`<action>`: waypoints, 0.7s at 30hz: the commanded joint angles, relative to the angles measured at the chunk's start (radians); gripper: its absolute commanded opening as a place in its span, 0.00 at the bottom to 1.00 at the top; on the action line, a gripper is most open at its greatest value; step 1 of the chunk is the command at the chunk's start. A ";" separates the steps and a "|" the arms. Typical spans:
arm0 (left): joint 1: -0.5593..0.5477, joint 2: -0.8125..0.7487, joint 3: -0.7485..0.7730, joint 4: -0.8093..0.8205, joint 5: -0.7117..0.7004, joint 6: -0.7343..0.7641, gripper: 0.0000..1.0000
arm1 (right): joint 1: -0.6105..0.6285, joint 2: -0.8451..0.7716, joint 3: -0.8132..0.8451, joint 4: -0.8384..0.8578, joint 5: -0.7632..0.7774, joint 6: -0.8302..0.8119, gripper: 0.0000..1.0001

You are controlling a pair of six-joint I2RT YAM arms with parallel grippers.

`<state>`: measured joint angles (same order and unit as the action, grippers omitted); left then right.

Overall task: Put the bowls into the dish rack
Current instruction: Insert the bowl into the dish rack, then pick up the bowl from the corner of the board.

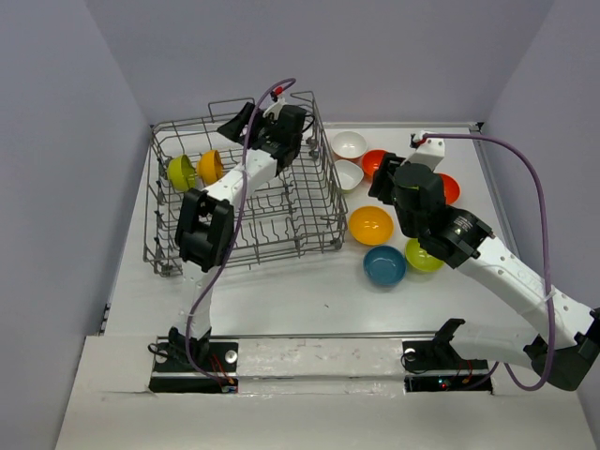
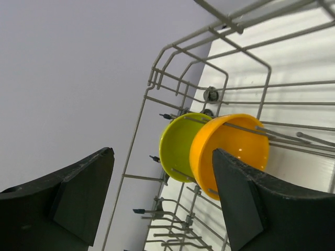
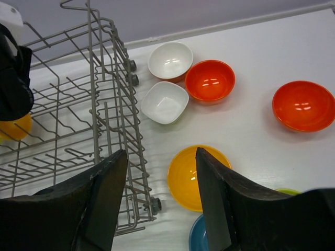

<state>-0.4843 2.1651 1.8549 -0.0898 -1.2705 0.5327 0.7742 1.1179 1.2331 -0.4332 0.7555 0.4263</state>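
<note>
The grey wire dish rack [image 1: 309,202] stands at the left. Two bowls stand on edge side by side in its far-left tines: a lime green one [image 1: 181,172] [image 2: 178,144] and an orange-yellow one [image 1: 211,166] [image 2: 233,144]. My left gripper [image 1: 264,120] [image 2: 163,152] hangs open and empty over the rack's back rim, apart from those bowls. Beside the rack, my right gripper [image 1: 382,181] [image 3: 161,152] is open and empty above an orange-yellow bowl [image 1: 370,225] [image 3: 184,175] on the table.
Loose on the table right of the rack lie two white bowls [image 3: 170,60] [image 3: 165,102], two red-orange bowls [image 3: 210,81] [image 3: 303,105], a teal bowl [image 1: 384,265] and a lime bowl [image 1: 424,255]. The rack's tall right wall [image 3: 118,110] stands close to my right fingers.
</note>
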 commanded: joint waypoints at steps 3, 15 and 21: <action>-0.059 -0.178 0.078 -0.123 0.017 -0.119 0.89 | 0.005 0.002 0.054 0.050 0.035 0.014 0.61; -0.138 -0.456 0.046 -0.396 0.210 -0.450 0.89 | 0.005 0.086 0.127 0.034 0.100 0.012 0.63; -0.155 -0.680 -0.118 -0.424 0.307 -0.525 0.94 | -0.013 0.158 0.166 0.034 0.142 0.022 0.64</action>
<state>-0.6373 1.6012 1.7897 -0.4835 -1.0252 0.0982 0.7734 1.2579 1.3403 -0.4351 0.8356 0.4313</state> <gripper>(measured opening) 0.936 0.637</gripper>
